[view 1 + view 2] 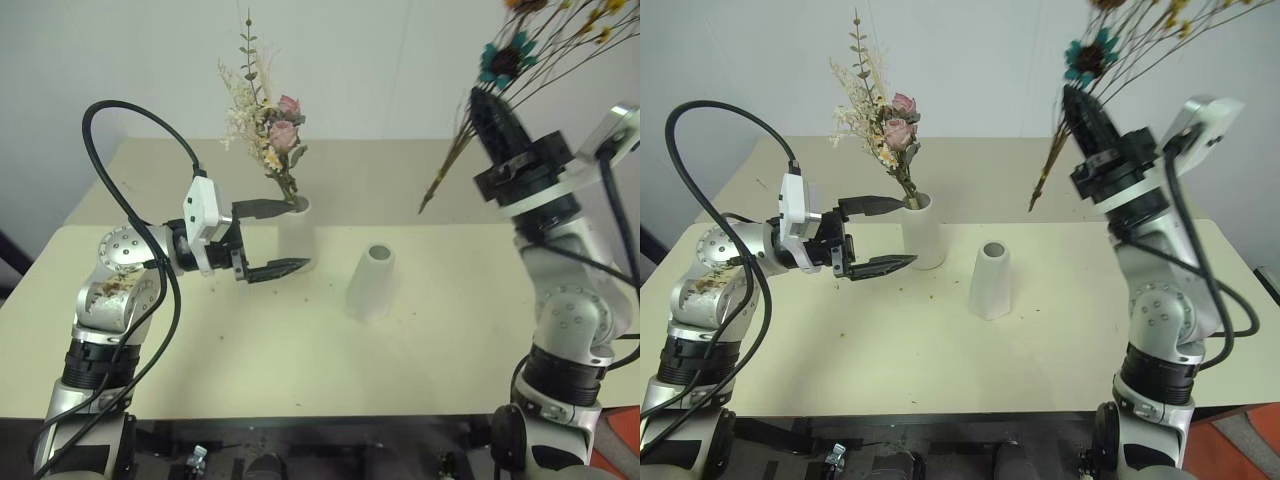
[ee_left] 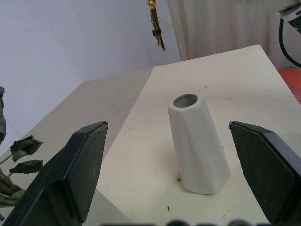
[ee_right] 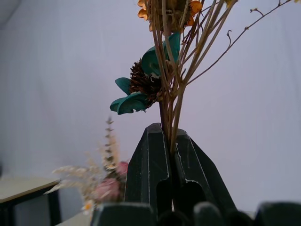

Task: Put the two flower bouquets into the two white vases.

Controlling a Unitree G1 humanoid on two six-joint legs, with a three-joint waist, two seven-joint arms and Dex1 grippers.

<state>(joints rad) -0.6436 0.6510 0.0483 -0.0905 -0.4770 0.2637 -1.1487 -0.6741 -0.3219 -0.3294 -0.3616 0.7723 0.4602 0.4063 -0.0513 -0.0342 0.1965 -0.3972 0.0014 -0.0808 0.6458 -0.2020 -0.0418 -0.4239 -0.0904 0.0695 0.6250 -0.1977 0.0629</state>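
Observation:
The pink rose bouquet (image 1: 272, 125) stands upright in the taller white vase (image 1: 928, 240) at the middle back of the table. My left gripper (image 1: 303, 235) is open and level, close in front of that vase and holding nothing. Between its fingers (image 2: 80, 165) the left wrist view shows the shorter cone-shaped vase (image 1: 372, 282), empty and upright a little to the right. My right gripper (image 1: 487, 100) is raised high on the right, shut on the stems of the yellow-orange bouquet (image 1: 560, 30). That bouquet has a teal flower (image 3: 141, 89), and its stem ends (image 1: 432, 197) hang in the air above the table.
The cream table (image 1: 250, 360) carries small plant crumbs around the vases. A second tabletop (image 1: 380, 170) adjoins it at the back, against a white wall. A black cable (image 1: 130, 115) loops above my left arm.

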